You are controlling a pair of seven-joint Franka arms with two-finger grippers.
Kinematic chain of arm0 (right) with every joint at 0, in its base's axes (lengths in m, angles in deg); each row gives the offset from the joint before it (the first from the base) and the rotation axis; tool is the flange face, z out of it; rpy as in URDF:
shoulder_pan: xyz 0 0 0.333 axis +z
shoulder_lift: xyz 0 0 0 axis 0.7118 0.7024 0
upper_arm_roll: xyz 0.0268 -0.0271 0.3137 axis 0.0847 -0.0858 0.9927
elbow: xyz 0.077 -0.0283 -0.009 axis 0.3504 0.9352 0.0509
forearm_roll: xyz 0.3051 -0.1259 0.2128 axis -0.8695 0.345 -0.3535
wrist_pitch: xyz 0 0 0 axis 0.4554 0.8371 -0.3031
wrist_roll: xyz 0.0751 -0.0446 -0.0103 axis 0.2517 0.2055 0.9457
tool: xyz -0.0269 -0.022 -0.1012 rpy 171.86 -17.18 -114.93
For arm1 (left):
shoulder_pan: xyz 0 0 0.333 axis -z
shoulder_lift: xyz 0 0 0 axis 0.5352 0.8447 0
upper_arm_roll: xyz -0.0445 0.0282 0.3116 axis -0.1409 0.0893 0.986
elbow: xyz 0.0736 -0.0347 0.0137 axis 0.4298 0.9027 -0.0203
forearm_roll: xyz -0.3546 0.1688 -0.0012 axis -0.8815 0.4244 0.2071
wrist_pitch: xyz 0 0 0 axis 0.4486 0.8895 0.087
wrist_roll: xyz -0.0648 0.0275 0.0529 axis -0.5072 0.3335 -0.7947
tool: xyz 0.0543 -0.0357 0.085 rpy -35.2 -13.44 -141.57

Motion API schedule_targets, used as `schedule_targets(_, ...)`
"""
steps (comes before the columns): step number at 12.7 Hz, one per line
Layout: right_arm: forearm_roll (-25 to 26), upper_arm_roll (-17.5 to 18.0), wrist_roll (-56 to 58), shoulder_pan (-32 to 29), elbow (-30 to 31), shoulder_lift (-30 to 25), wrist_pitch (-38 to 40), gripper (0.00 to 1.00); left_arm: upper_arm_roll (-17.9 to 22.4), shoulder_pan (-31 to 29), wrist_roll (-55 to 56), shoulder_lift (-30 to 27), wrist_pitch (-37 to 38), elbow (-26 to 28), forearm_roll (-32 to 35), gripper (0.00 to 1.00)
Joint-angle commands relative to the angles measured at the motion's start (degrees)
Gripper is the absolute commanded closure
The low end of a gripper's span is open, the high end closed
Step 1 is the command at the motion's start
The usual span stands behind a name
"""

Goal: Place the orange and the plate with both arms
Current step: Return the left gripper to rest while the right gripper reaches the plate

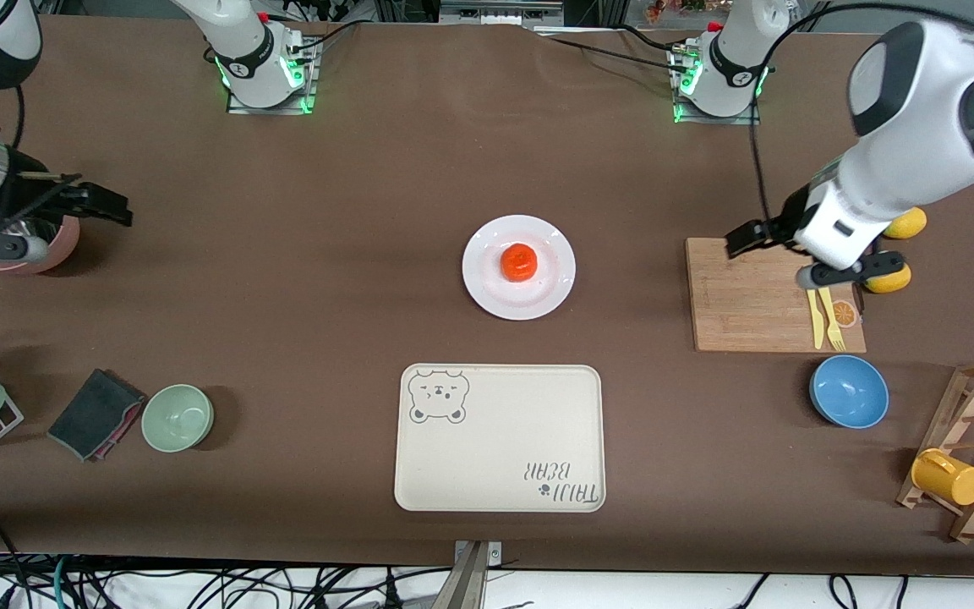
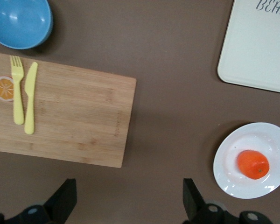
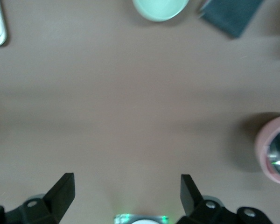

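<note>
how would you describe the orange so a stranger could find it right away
Start at the cream bear-printed tray near the front camera; just farther from that camera sits a round white plate mid-table. The orange lies on it, small, round and orange-red, unlike the yellow lemons and the flat orange-slice tag at the cutting board.

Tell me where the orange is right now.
The orange sits on the white plate at mid-table in the front view, farther from the camera than the bear-printed tray, between both arms' ends; neither gripper touches it.

Two glossy white robot arms with black joint caps.
Green lights are shown at both grey bases; black cables are routed alongside; black angular fingers are fitted.
</note>
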Motion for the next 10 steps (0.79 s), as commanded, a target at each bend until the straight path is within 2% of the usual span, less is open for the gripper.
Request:
schedule_targets(1, -6.4, 0.7, 1.1, 2.0, -0.1, 4.8, 1.7, 0.0, -0.1, -2.0, -8.9, -4.5, 4.1, -0.5, 5.5, 0.0)
schedule_targets(4, -15.5, 0.9, 0.6, 4.4, 1.7, 9.5, -2.3, 0.0, 0.5, -2.9, -11.3, -4.5, 9.5, -6.6, 6.9, 0.0)
schedule_targets(9, -25.3, 8.0, 1.4, 5.2, 20.0, 8.7, -24.8, 0.0, 0.8, -3.0, -10.6, -1.6, 10.2, -12.0, 6.8, 0.0)
schedule_targets(10, -27.2, 10.2, 1.6, 5.2, 22.8, 8.9, -29.2, 0.0, 0.9, -2.9, -10.3, 0.1, 10.3, -15.3, 6.7, 0.0)
